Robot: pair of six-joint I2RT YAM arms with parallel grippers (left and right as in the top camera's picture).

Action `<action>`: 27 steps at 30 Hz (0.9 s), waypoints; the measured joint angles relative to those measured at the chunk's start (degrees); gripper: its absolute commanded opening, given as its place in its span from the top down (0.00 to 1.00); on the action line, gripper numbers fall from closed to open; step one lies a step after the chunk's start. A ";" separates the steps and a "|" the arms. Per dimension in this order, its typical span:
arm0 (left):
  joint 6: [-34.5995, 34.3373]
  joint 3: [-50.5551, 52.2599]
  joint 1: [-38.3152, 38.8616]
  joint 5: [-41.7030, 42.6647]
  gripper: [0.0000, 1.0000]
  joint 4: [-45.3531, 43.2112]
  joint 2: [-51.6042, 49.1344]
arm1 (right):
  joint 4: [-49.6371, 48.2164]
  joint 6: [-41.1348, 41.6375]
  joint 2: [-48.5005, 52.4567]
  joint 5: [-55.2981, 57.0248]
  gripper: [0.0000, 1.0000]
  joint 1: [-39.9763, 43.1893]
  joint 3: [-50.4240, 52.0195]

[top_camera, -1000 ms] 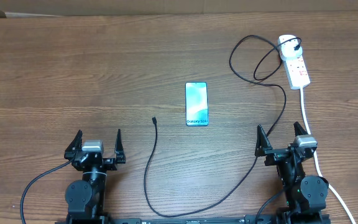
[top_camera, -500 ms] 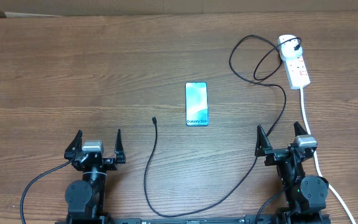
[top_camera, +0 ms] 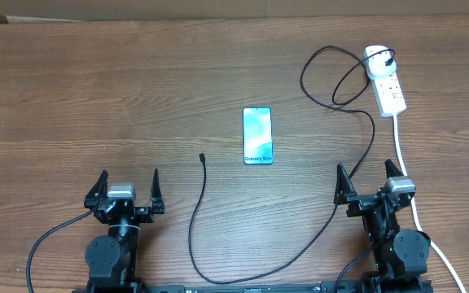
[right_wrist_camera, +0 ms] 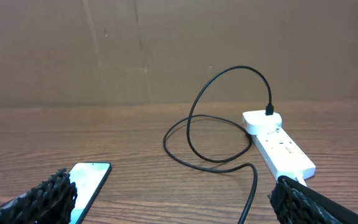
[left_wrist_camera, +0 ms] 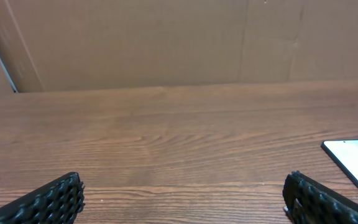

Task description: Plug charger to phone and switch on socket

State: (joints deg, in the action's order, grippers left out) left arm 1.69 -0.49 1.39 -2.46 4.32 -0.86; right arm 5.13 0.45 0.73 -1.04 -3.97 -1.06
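Brown wood-grain table [top_camera: 72, 98] had both arms parked at the near edge, with the left gripper [top_camera: 129, 175] and right gripper [top_camera: 365, 167] both spread wide and holding nothing. The long thin black charger cable [right_wrist_camera: 236, 67] ran from the white power-strip socket [top_camera: 387, 85] at far right, which lay near-to-far straight beyond the right gripper. The slim teal-screened phone [top_camera: 257, 136] lay mid-table, long axis near-to-far. The small black connector tip [top_camera: 202, 156] lay a little left of the phone's near end, pointing far, so the left arm looked nearer to it.
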 measured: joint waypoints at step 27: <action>-0.94 0.00 0.00 1.29 0.00 -0.28 0.00 | 0.02 0.00 0.00 -0.02 0.00 0.00 0.00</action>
State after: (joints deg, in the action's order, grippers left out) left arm 0.75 -0.49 1.39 -1.17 4.03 -0.86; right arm 5.15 0.45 0.73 -1.06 -3.97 -1.06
